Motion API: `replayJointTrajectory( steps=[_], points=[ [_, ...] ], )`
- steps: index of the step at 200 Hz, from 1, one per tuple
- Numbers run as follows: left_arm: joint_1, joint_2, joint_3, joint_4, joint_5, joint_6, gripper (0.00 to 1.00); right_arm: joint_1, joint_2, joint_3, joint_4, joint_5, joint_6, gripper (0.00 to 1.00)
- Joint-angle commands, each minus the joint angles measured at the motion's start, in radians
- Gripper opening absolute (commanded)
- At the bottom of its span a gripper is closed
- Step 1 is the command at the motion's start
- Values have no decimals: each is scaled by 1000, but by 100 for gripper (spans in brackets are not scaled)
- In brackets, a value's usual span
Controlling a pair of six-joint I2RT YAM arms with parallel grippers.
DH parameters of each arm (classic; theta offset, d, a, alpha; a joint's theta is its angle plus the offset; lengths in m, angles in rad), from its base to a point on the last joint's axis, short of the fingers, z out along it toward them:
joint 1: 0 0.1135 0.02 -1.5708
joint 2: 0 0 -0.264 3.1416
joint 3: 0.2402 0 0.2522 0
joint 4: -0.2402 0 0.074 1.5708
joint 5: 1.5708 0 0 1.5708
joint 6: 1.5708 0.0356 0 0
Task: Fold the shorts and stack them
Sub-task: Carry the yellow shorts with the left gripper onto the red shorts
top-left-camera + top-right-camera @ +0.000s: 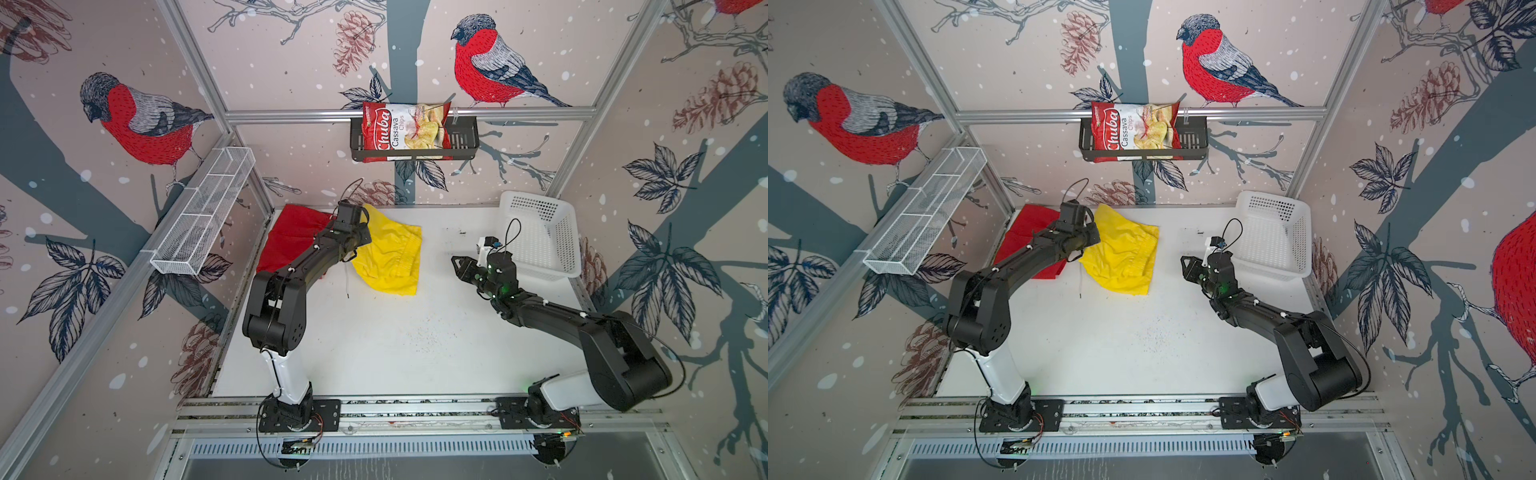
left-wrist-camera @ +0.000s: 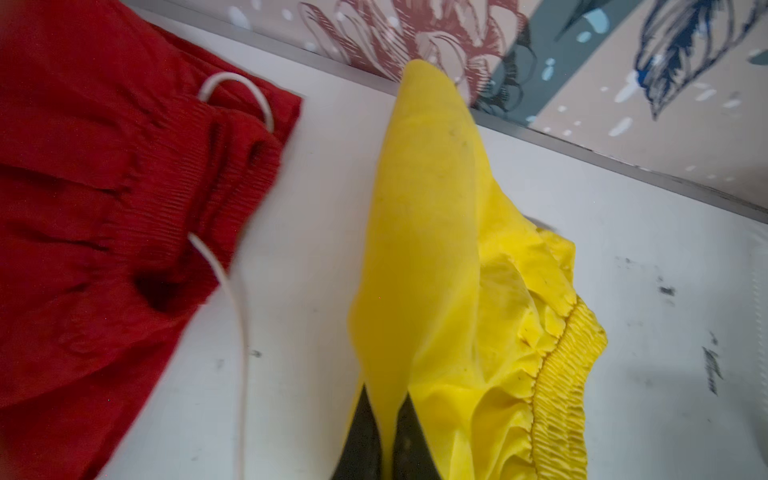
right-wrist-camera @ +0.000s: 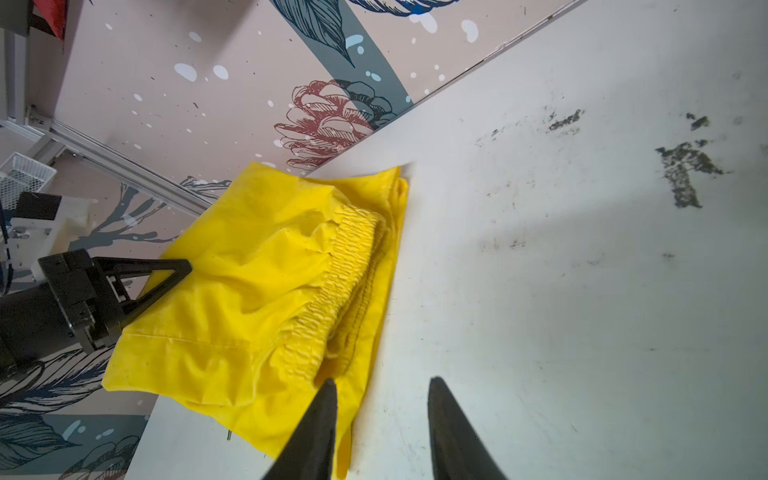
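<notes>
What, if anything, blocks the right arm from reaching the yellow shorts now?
Probably nothing, so yes. The right end effector hangs open close to the yellow shorts, with only bare table between them. The left end effector is shut on the shorts' opposite edge, clear of that approach.

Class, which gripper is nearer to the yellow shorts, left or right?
Left. The left gripper is shut on the yellow shorts; the right gripper hangs open beside them, not touching.

In both top views the left arm (image 1: 307, 259) hides part of the red shorts (image 1: 286, 232) at 11 o'clock; its wrist view blurs them.
</notes>
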Motion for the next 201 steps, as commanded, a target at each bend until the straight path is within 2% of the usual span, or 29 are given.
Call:
replayJointTrajectory(
  steps=[1, 20, 51, 115, 135, 173, 201],
  points=[
    [36, -4, 46, -120, -90, 51, 0, -10, 6, -9, 56, -39, 13, 37],
    [75, -13, 86, -133, -104, 94, 0, -15, 12, -15, 68, -55, 22, 37],
    [110, 0, 173, -147, -64, 196, 0, -24, 48, -7, 78, -92, 43, 35],
    [122, 44, 391, -286, -175, 308, 0, -61, 104, 6, 94, -156, 86, 34],
    [141, 41, 416, -303, -197, 321, 0, -68, 122, 11, 93, -172, 94, 33],
    [223, 37, 411, -300, -134, 314, 0, -78, 136, 16, 99, -191, 106, 32],
    [271, 53, 398, -282, -134, 318, 0, -84, 142, 15, 105, -202, 114, 32]
  ],
)
